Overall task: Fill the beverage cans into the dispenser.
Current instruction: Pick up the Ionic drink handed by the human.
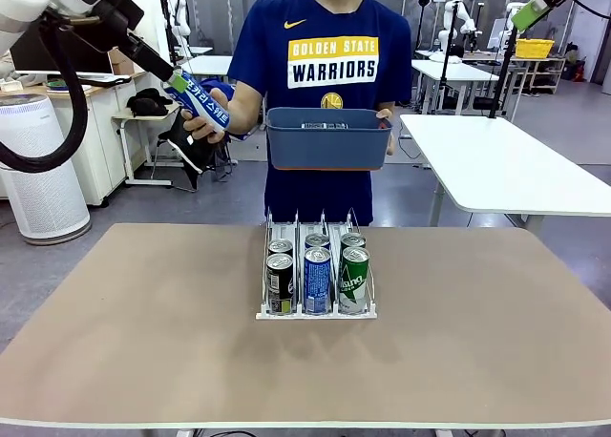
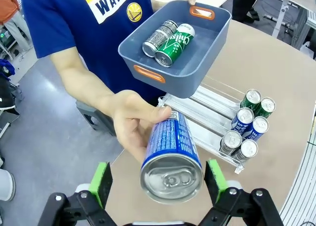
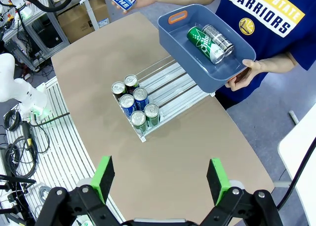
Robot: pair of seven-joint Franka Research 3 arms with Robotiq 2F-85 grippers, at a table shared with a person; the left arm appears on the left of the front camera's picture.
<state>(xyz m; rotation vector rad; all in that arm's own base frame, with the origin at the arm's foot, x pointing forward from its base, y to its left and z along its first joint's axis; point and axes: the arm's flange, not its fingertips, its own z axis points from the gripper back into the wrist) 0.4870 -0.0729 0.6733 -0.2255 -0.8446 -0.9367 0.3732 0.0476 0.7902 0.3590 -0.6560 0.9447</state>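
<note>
Logged dispenser (image 1: 315, 314) at middle of tan worktop (image 1: 134, 342): low, clear-and-white, three lanes split by thin upright dividers, front lip toward the robot. Counted six cans in it, two per lane, all upright at the front end, silver tops up: black-and-green pair (image 1: 280, 284) in left lane, blue-and-white pair (image 1: 317, 280) in middle lane, green pair (image 1: 353, 280) in right lane.

Found another blue can (image 2: 172, 147) off the worktop, lying tilted in person's hand (image 2: 131, 122), silver top turned toward left tool (image 2: 159, 180). Noted left tool spread wide, one green pad on either side of that can, a gap showing on both sides, not gripping.

Noted right tool (image 3: 161, 179) high above the worktop, spread wide, nothing between the pads.

Saw dark blue bin (image 1: 327, 136) with orange handle slots, held in the air by person's other hand (image 3: 249, 68) at far side of worktop, near far end of dispenser. Counted two more cans lying on their sides in it, touching: green one (image 2: 174, 44), black-and-silver one (image 2: 159, 37).

Read "GOLDEN STATE WARRIORS" on the blue shirt (image 1: 334, 60). Made out white script starting "Chil" on the green one in the bin. Saw white block lettering on the blue can in the hand, reading "포카리 스웨트". Could not read print on cans in the dispenser.
</note>
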